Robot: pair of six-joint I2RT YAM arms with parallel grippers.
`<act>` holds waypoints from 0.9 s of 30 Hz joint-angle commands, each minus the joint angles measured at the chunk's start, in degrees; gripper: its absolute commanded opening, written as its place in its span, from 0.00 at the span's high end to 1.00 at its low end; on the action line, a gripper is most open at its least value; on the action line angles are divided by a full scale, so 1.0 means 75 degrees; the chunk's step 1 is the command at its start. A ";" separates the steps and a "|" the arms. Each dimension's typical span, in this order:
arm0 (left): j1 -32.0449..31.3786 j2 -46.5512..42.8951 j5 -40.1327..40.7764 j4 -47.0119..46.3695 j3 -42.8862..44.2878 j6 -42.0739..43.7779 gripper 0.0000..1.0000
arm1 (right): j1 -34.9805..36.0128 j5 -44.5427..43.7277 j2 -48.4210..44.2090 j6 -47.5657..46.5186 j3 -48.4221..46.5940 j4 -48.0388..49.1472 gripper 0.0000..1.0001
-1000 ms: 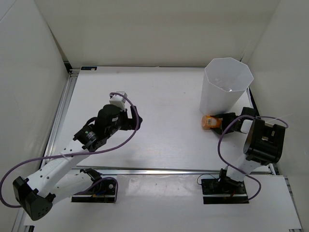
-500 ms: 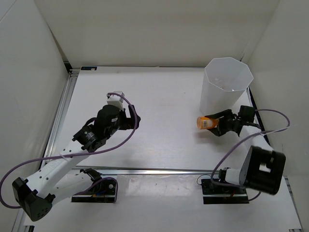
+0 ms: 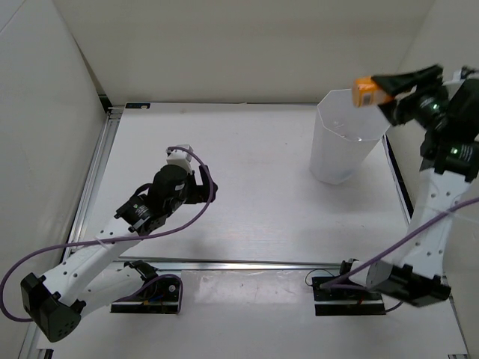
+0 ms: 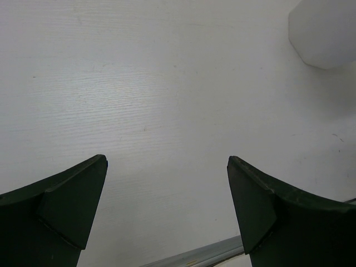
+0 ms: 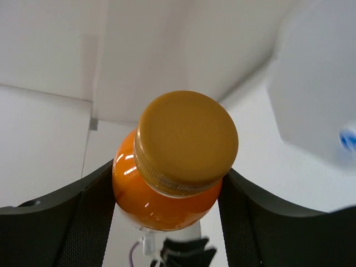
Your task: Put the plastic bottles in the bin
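My right gripper is raised high at the right, shut on an orange bottle level with the far right rim of the bin. In the right wrist view the orange bottle, with its amber cap toward the camera, sits squeezed between both black fingers. The translucent white bin is blurred at the right, with a small blue patch showing on it. My left gripper hovers open over bare table at centre left; its fingers hold nothing, and the bin appears at the top right. No other bottles show clearly.
White enclosure walls stand close on the left, back and right. A metal rail runs along the table's left edge, and another borders the front. Both arm bases with purple cables sit at the near edge.
The right arm has lifted the orange bottle from the table beside the bin's base up to the bin's rim height. The left arm has barely moved.
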State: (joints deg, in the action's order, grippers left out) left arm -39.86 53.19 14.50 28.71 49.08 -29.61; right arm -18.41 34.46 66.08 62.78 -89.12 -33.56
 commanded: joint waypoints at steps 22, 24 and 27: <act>0.0076 0.0407 0.0106 -0.0008 0.0580 0.0959 0.00 | 0.0205 -0.0550 0.3799 -0.1504 -0.3210 -0.0550 0.00; 0.0076 0.0478 0.0035 -0.0008 0.0674 0.0959 0.00 | 0.0205 -0.0551 0.3798 -0.1504 -0.3211 -0.0751 0.00; 0.0145 0.0689 0.0035 -0.0008 0.0757 0.1041 0.00 | 0.0205 -0.0703 0.3798 -0.1725 -0.3293 -0.1477 0.00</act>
State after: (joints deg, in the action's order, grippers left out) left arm -39.46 58.22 14.74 28.69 52.27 -22.92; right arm -16.80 30.04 96.36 52.60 -111.63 -39.77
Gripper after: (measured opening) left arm 0.998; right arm 0.998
